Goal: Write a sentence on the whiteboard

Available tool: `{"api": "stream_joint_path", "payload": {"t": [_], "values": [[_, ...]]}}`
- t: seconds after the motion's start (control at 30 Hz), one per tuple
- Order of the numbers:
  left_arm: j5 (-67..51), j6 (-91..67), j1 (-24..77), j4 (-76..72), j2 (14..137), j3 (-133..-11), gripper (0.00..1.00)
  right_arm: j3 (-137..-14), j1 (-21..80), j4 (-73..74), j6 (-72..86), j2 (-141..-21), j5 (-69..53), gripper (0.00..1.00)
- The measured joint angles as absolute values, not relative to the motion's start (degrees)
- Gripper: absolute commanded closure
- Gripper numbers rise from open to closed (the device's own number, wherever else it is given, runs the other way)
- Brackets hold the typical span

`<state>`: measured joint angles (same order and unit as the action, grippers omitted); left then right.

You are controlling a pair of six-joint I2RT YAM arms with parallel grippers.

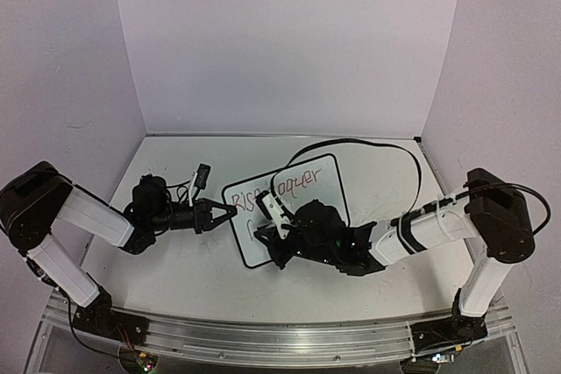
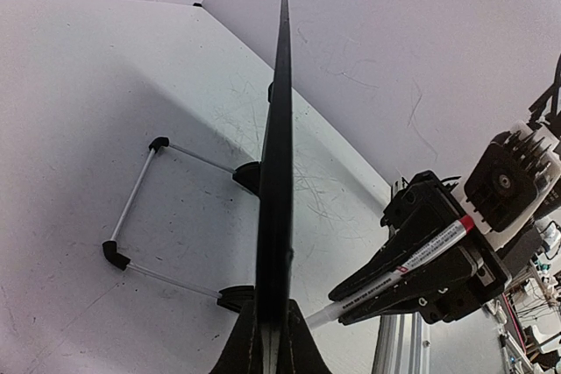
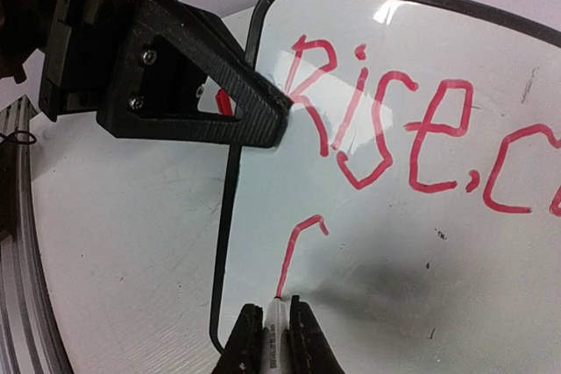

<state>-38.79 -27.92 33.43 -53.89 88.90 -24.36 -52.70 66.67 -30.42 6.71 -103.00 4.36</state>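
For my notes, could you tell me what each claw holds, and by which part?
Left claw grips the whiteboard by its edge; right claw grips the marker near its tip.

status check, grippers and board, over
left gripper shut on the whiteboard edge. right gripper shut on the marker, tip on board. the sentence: first line starts Rise, second line one stroke in. nothing blocking.
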Motion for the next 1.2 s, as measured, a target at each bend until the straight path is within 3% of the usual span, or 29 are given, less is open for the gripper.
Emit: {"api": "stream_joint_path", "payload": {"t": [1.2], "values": [[-38.76, -27.64, 33.43, -53.03, 88.43, -24.35, 1.00, -54.74, 67.36, -31.87, 7.00, -102.32, 4.95, 1.00]]}}
